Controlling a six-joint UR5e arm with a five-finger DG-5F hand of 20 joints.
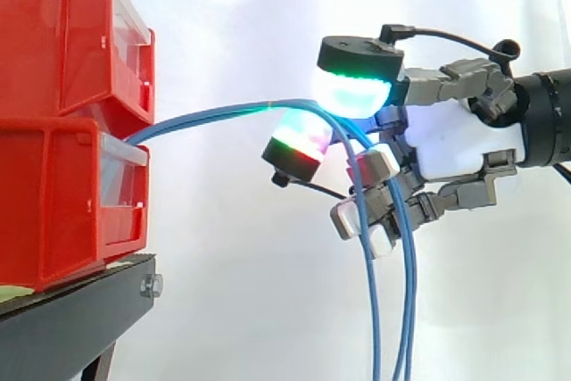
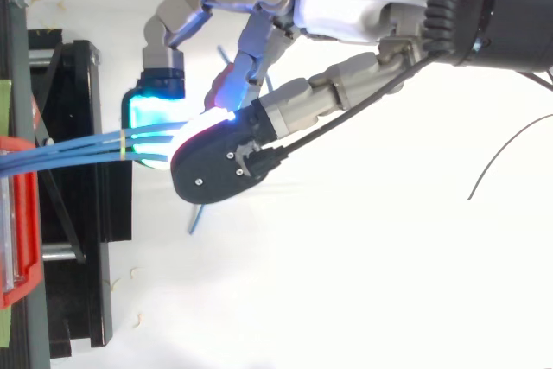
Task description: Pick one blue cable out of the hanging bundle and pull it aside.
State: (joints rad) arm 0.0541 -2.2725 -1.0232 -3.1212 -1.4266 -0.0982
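Observation:
Several blue cables point(image 1: 205, 115) leave the gap between the two red bins and arch right to my hand point(image 1: 446, 144). In the top view the same cables point(image 2: 78, 146) run side by side, bound by a thin yellow tie point(image 2: 123, 144). Two glowing fingertips, a cyan-green pad point(image 1: 355, 91) above and a red-green pad point(image 1: 299, 142) below, close on the cables near the top of the arch. I cannot tell whether they pinch one strand or more. Past the pads the strands point(image 1: 406, 310) hang straight down in front of the curled lower fingers.
The upper red bin point(image 1: 62, 42) and lower red bin point(image 1: 53, 211) are stacked on a black stand point(image 1: 71, 318) at the left. From above, the stand point(image 2: 86, 239) and a bin edge point(image 2: 22, 213) lie left of the hand. A white curtain is behind.

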